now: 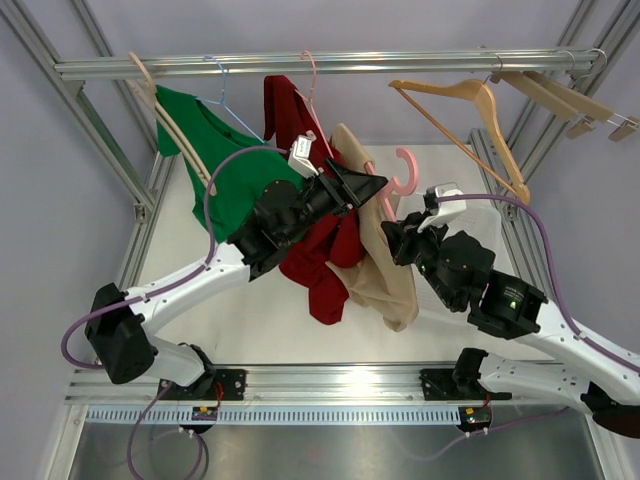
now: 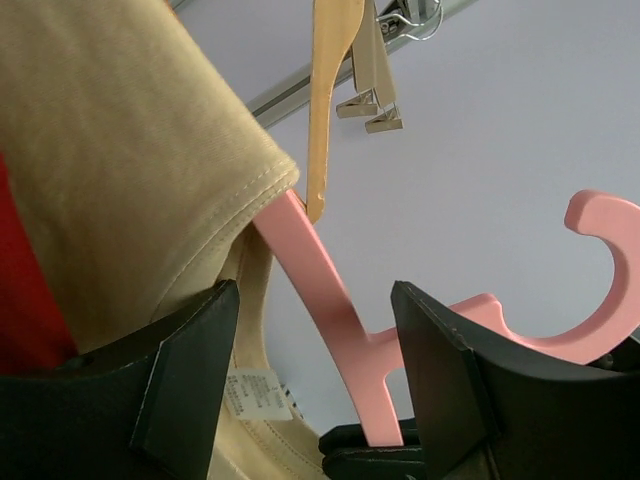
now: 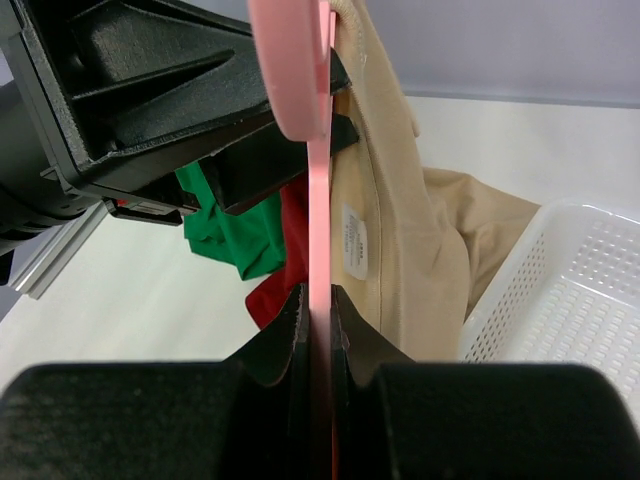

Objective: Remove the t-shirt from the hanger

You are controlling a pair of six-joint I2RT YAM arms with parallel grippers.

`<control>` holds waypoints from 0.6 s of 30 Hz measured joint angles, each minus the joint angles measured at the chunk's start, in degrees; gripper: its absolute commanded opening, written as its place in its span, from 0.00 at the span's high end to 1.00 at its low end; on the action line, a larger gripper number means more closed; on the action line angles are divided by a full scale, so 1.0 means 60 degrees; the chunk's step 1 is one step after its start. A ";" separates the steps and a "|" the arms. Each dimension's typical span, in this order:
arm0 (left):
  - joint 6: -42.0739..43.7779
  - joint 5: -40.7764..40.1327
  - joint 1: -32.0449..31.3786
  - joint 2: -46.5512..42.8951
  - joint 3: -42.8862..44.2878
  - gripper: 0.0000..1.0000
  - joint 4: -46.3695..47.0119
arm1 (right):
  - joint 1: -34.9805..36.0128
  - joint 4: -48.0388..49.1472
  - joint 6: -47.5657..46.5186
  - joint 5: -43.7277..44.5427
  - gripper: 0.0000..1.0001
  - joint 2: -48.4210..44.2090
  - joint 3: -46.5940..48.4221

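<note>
A beige t-shirt (image 1: 385,270) hangs on a pink hanger (image 1: 405,170) that is off the rail, held in mid-air between the two arms. My right gripper (image 3: 318,290) is shut on the pink hanger's flat body (image 3: 318,200), edge-on between its fingers, with the beige t-shirt (image 3: 400,240) and its neck label just to the right. My left gripper (image 2: 312,295) is open. Its jaws straddle the pink hanger's neck (image 2: 320,270) without touching it. The beige collar (image 2: 130,170) lies against its left finger (image 2: 190,370). In the top view the left gripper (image 1: 365,185) is beside the right gripper (image 1: 395,235).
A green t-shirt (image 1: 215,160) and a red one (image 1: 320,250) hang from the metal rail (image 1: 330,63) behind the left arm. Empty wooden hangers (image 1: 470,115) hang at the right. A white perforated basket (image 3: 570,310) sits on the table below right.
</note>
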 measured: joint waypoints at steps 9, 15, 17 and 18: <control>-0.0382 -0.0066 0.0047 0.0200 0.0080 0.51 0.0102 | 0.0382 0.0182 -0.0488 0.0612 1.00 0.0514 0.0047; -0.1067 0.0095 0.0113 0.0219 -0.0015 0.89 0.0412 | 0.0973 0.0248 -0.0954 0.1432 1.00 0.0856 0.0127; -0.1311 0.0237 0.0062 0.0182 -0.0091 1.00 0.0885 | 0.1089 0.0189 -0.1045 0.1628 0.96 0.0969 0.0127; -0.1348 0.0255 0.0055 0.0106 -0.0168 1.00 0.0969 | 0.1162 0.0240 -0.1067 0.1679 0.94 0.0976 0.0127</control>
